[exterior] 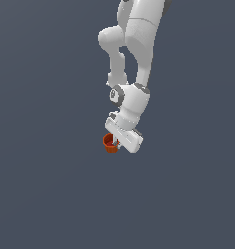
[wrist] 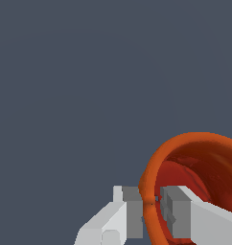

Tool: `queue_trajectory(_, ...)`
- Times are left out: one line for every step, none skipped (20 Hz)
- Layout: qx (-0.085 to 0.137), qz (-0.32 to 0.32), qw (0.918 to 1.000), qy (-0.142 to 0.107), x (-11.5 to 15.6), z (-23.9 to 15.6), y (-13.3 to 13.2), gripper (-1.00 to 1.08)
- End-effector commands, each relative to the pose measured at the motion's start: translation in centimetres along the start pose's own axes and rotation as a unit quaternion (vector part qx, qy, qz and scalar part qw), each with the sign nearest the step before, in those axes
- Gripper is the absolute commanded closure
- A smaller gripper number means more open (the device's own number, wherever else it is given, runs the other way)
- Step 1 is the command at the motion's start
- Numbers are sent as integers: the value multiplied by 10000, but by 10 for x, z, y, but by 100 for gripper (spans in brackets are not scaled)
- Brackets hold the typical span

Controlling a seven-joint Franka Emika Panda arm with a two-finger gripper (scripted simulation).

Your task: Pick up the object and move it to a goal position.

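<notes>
Cup: small orange-red tapered cup (wrist: 194, 186) with darker red inside; held at the tool's tips, tilted
Grip: white two-finger tool (wrist: 154, 210) pinches the cup wall, one finger outside, one inside
Axis: cup mouth faces up toward the tool; goal unseen

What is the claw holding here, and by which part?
The claw holds the orange-red cup by its rim wall, one finger outside, one inside.

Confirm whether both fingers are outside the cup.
No: in the wrist view one finger is inside the cup, the other outside, pinching its wall.
</notes>
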State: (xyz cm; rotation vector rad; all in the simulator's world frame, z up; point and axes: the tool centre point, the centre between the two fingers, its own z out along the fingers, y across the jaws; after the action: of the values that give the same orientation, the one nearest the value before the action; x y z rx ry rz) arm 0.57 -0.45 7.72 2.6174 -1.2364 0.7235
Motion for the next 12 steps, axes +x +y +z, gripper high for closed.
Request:
queue_trajectory(5, 9, 10000, 7, 11, -2, -1, 108)
queue_trajectory(5, 9, 10000, 7, 16, -3, -2, 108)
queue_trajectory(5, 10, 10000, 11, 22, -4, -2, 108)
queue_trajectory(5, 10, 10000, 11, 29, -6, -3, 108)
queue_trajectory(5, 10, 10000, 11, 36, -7, -4, 108)
queue_trajectory(5, 10, 10000, 11, 44, -8, -5, 108)
queue_trajectory(5, 11, 10000, 13, 52, -10, -5, 108)
queue_trajectory(5, 11, 10000, 13, 60, -12, -6, 108)
queue_trajectory(5, 11, 10000, 13, 69, -13, -8, 108)
queue_trajectory(7, 12, 10000, 14, 79, -15, -9, 108)
queue_trajectory(7, 12, 10000, 14, 89, -17, -10, 108)
queue_trajectory(7, 12, 10000, 14, 99, -19, -11, 108)
